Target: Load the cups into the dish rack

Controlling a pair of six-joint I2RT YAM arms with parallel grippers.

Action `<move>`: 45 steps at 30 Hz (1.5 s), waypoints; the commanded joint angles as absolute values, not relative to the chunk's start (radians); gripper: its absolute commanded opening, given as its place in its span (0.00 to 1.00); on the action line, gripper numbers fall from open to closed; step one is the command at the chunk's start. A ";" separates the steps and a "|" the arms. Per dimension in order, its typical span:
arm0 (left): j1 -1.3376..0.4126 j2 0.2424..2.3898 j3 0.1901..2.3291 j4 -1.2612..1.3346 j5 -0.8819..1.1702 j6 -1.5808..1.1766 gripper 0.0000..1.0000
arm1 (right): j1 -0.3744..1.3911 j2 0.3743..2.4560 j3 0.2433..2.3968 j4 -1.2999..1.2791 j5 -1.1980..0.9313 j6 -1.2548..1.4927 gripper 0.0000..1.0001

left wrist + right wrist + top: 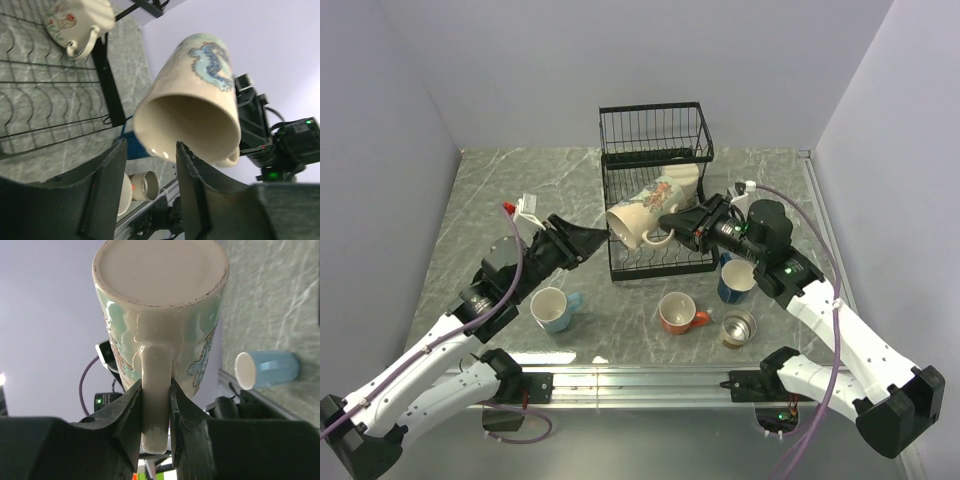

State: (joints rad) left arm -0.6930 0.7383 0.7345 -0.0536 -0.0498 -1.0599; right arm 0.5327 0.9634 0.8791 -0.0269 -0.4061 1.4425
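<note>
Right gripper [672, 220] is clamped on the handle of a cream mug [638, 218], one finger on each side of the handle. The mug is held on its side above the low tray end of the dish rack [655, 150], clear of the wires, with its mouth toward the rack's left edge. In the right wrist view its flat base faces the camera.

Left gripper [598, 238] is at the rack's front-left side with its fingers apart, right at the mug's mouth. In the left wrist view the open rim sits just beyond the two fingers [107, 185]; cannot tell if they touch it.

The other cream mug [683, 182] lies in the rack behind the held one, toward the taller basket.

Four cups stand on the desk [520, 190] in front of the rack:
- light blue cup [552, 308], front-left
- orange cup [677, 312], straight in front
- dark blue cup [737, 280], front-right
- steel cup [739, 327], front-right, nearer the arms
</note>
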 commanded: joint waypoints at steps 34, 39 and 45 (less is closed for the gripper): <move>-0.684 0.397 0.462 -0.350 -0.055 -1.026 0.80 | 0.807 1.678 1.206 0.230 0.773 0.379 0.00; -0.684 0.345 0.425 -0.362 -0.080 -0.994 0.80 | 0.799 1.788 1.203 0.437 0.798 0.330 0.00; -0.686 0.341 0.380 -0.331 -0.104 -0.986 0.80 | 0.790 1.969 1.264 0.491 0.795 0.357 0.00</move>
State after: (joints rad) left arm -0.6868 0.3492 0.3962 -0.3641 -0.0780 -1.0039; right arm 0.7998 1.9125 1.1801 0.3241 0.7326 0.3618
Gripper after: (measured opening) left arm 0.797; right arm 0.296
